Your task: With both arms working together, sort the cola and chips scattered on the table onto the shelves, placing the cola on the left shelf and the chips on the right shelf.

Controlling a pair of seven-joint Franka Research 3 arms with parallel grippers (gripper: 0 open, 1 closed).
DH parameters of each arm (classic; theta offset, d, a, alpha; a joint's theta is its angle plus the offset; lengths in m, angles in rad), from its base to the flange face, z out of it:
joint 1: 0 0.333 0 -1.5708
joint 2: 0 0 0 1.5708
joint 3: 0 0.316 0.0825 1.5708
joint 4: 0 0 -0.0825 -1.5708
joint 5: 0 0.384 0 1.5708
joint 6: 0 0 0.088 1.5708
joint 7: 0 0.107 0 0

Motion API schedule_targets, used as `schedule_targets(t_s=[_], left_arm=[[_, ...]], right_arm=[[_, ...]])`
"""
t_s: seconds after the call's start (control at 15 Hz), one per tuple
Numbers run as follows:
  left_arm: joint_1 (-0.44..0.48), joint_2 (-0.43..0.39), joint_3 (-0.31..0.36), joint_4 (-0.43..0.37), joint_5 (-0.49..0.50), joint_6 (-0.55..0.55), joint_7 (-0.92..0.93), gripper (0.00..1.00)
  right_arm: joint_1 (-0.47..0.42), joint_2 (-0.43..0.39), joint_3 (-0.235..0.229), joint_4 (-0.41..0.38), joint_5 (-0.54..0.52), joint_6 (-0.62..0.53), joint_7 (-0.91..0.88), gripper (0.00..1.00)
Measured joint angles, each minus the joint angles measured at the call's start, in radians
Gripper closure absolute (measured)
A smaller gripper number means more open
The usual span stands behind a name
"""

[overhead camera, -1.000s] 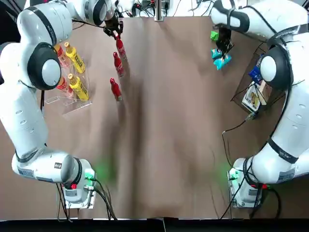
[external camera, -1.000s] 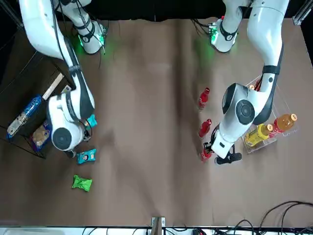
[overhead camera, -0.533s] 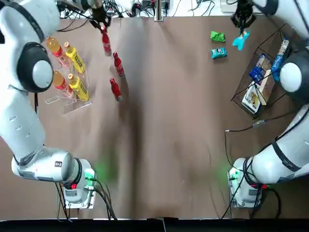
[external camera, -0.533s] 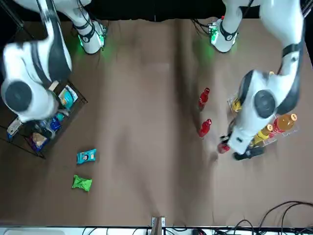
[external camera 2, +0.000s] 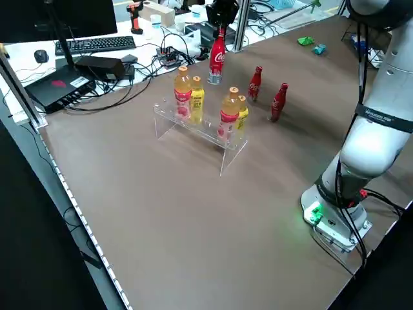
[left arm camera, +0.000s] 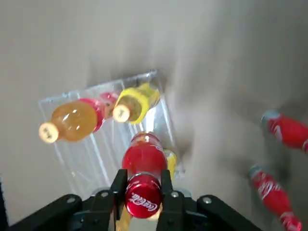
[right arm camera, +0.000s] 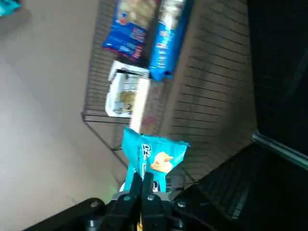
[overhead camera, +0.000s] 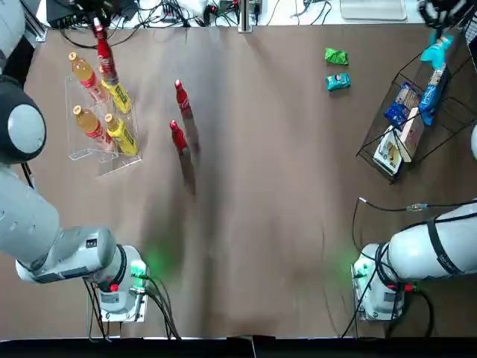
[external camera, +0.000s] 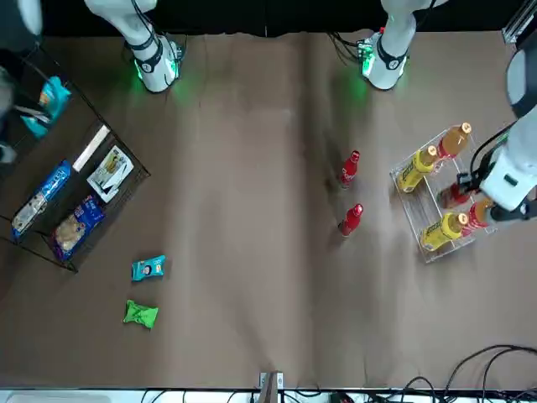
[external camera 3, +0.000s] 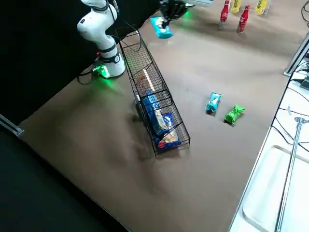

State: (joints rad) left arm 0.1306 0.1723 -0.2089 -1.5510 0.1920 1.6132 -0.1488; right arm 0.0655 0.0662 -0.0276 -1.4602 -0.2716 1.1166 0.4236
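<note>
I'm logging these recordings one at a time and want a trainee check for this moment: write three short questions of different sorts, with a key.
1. True or false: the left hand holds a red cola bottle.
2. Which item does the right hand hold: (a) the green chips bag, (b) a teal-blue chips bag, (c) a blue and white packet?
3. Fill in the blank: besides the held one, ____ red cola bottles stand on the table.

Key: 1 true; 2 b; 3 two.
</note>
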Motion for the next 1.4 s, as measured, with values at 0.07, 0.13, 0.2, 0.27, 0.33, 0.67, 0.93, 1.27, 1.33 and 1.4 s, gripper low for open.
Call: schedule_targets(t_s=[0.07,0.13,0.2,0.27,0.33,0.67,0.93,1.27,1.33,1.4], left_arm=[[0.012,-0.012,0.0,-0.002,-0.005,-0.027,0.039,0.68],[0.023,-0.021,-0.001,-0.004,-0.009,-0.048,0.08,0.68],[0.049,-0.03,-0.001,-0.006,-0.018,-0.074,0.145,0.68],[0.064,-0.033,-0.002,-0.006,-0.022,-0.077,0.169,0.68],[0.079,-0.038,-0.002,-0.006,-0.025,-0.079,0.189,0.68],[0.144,-0.083,-0.001,-0.01,-0.026,-0.141,0.288,0.68],[0.185,-0.141,-0.002,-0.088,-0.026,-0.158,0.331,0.68],[0.24,-0.2,-0.002,-0.206,-0.026,-0.088,0.383,0.68],[0.257,-0.217,-0.002,-0.245,-0.026,-0.056,0.399,0.68],[0.274,-0.235,-0.002,-0.287,-0.026,-0.023,0.414,0.68]], right_arm=[[-0.027,-0.014,-0.005,-0.002,-0.003,-0.003,-0.029,0.98],[-0.047,-0.025,-0.009,-0.004,-0.011,-0.006,-0.06,0.98],[-0.066,-0.037,-0.011,-0.021,-0.046,-0.008,-0.089,0.98],[-0.07,-0.038,-0.011,-0.033,-0.065,-0.006,-0.09,0.98],[-0.075,-0.037,-0.011,-0.047,-0.077,0.004,-0.09,0.98],[-0.125,-0.033,-0.011,-0.122,-0.102,0.071,-0.09,0.98],[-0.141,-0.017,-0.009,-0.146,-0.103,0.079,-0.09,0.97],[-0.138,-0.003,-0.002,-0.15,-0.103,0.075,-0.092,0.59],[-0.133,-0.003,0.001,-0.149,-0.103,0.075,-0.093,0.58],[-0.126,-0.003,0.004,-0.146,-0.103,0.075,-0.093,0.56]])
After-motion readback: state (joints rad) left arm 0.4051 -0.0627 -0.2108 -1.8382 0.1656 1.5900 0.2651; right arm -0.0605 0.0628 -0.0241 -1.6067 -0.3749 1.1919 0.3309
